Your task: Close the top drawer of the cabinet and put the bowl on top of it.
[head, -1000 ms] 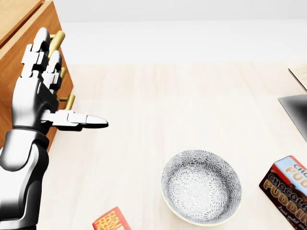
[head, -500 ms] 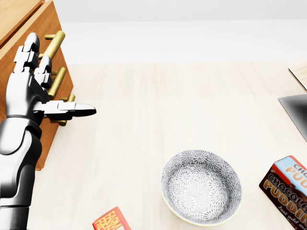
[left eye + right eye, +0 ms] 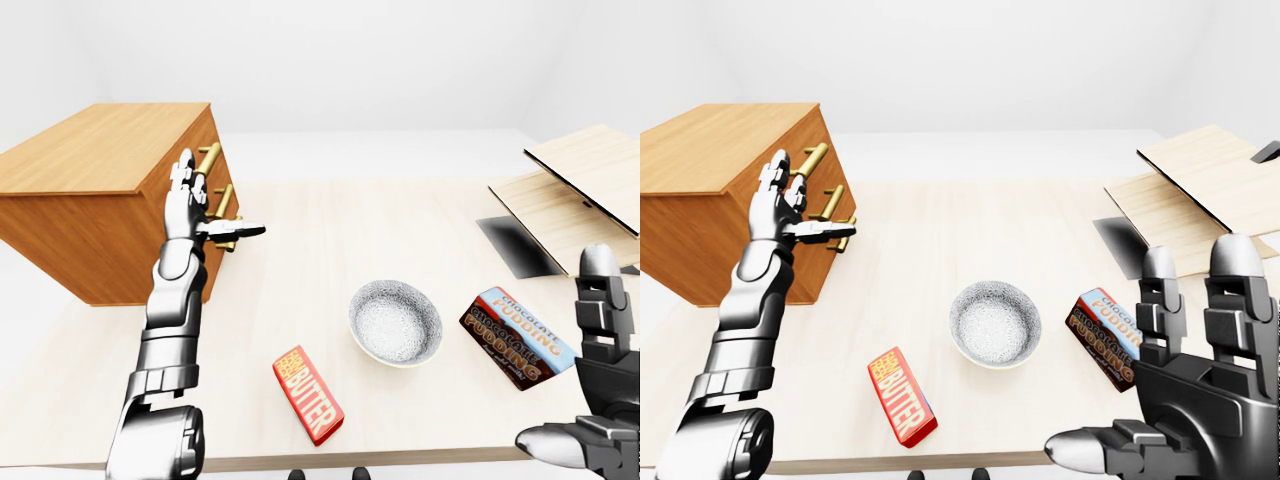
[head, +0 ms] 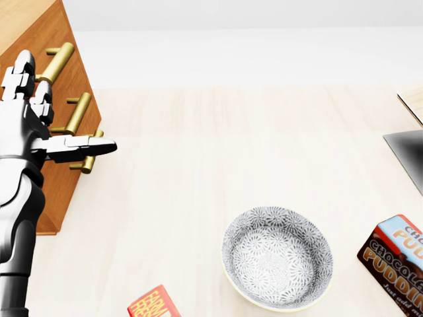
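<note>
The wooden cabinet [image 3: 100, 150] stands at the left of the table, its brass handles [image 4: 56, 63] facing right. Its drawer fronts look flush with each other. My left hand [image 3: 200, 205] is open, palm flat against the upper drawer fronts, with the thumb [image 4: 89, 146] pointing right over the lowest handle. The patterned grey bowl [image 4: 277, 257] sits upright and empty on the table, well to the right of the cabinet and apart from both hands. At the bottom right of the right-eye view my right hand [image 3: 1180, 390] hangs open and holds nothing.
A red butter box [image 3: 308, 393] lies left of the bowl near the table's bottom edge. A chocolate pudding box [image 3: 517, 336] lies right of the bowl. Light wooden boards [image 3: 570, 190] and a dark panel [image 3: 515, 245] occupy the right side.
My left hand has moved left toward the cabinet, and the top drawer front has gone in with it. The bowl and boxes have not moved.
</note>
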{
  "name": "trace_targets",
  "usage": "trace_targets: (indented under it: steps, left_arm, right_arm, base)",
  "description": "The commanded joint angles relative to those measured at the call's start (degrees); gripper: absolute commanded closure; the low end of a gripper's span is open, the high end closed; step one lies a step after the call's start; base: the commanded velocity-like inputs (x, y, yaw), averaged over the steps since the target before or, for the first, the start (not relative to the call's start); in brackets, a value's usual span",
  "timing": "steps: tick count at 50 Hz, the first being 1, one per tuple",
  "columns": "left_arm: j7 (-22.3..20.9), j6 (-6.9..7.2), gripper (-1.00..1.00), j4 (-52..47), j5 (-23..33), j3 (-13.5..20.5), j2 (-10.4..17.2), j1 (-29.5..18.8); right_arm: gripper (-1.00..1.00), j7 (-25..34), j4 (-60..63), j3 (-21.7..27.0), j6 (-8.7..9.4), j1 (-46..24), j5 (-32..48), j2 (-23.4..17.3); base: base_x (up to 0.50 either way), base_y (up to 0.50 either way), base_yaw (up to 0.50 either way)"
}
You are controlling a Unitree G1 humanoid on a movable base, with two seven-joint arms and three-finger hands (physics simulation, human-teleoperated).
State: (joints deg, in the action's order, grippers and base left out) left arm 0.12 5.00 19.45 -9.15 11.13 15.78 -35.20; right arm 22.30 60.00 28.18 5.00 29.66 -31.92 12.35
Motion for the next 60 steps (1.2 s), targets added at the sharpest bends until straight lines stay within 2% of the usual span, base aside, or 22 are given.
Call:
trace_targets:
  steps: [1, 25, 27, 29, 32, 34, 42, 49, 60]
  left_arm:
    - [-0.3, 0.0, -1.0, 7.6, -2.0, -0.4, 0.3, -2.5]
    - [0.4, 0.0, -1.0, 6.8, -2.8, 0.0, 0.9, -2.3]
    - [0.2, 0.0, -1.0, 3.7, -3.0, -0.2, 0.5, -0.6]
    - [-0.1, 0.0, -1.0, -4.3, -3.7, -0.4, -0.4, 3.2]
    - [-0.3, 0.0, -1.0, -16.9, -3.9, -0.7, -2.1, 9.1]
    - [-0.4, 0.0, -1.0, -29.0, -3.5, -1.7, -3.8, 14.9]
    - [-3.0, 0.0, -1.0, -47.4, 0.8, -3.4, -8.3, 24.6]
    - [-5.0, 0.0, -1.0, -51.1, 3.3, -4.0, -10.3, 27.7]
    - [-5.8, 0.0, -1.0, -52.2, 5.6, -5.6, -11.5, 27.9]
  right_arm:
    - [-1.0, -0.2, 0.0, -1.0, 0.0, 0.3, 0.9, 0.0]
    - [-1.0, -1.8, 0.0, -2.0, -0.88, 1.7, -0.1, -1.7]
    - [-1.0, -1.8, 0.0, -1.9, -0.56, 1.4, 0.0, -1.7]
    - [-1.0, -1.7, 0.0, -1.8, -0.51, 1.3, 0.1, -1.6]
    - [-1.0, -1.8, 0.0, -1.7, 0.0, 0.7, 0.4, -1.5]
    - [-1.0, -1.6, 0.0, -1.7, 0.0, 0.4, 0.8, -1.2]
    - [-1.0, -1.0, 0.0, -1.6, 0.0, 0.8, 0.7, -0.8]
    - [-1.0, -0.6, 0.0, -1.2, 0.0, 0.3, 1.0, -0.4]
    - [-1.0, 0.0, 0.0, -1.3, 0.0, 0.1, 1.6, 0.4]
  base:
    - [0.02, 0.0, -0.01]
    - [0.01, 0.0, -0.01]
    - [0.01, 0.0, -0.01]
    - [0.0, 0.0, 0.0]
    - [0.0, 0.0, 0.0]
    - [0.0, 0.0, 0.0]
    - [0.0, 0.0, 0.0]
    - [0.0, 0.0, 0.0]
    - [0.0, 0.0, 0.0]
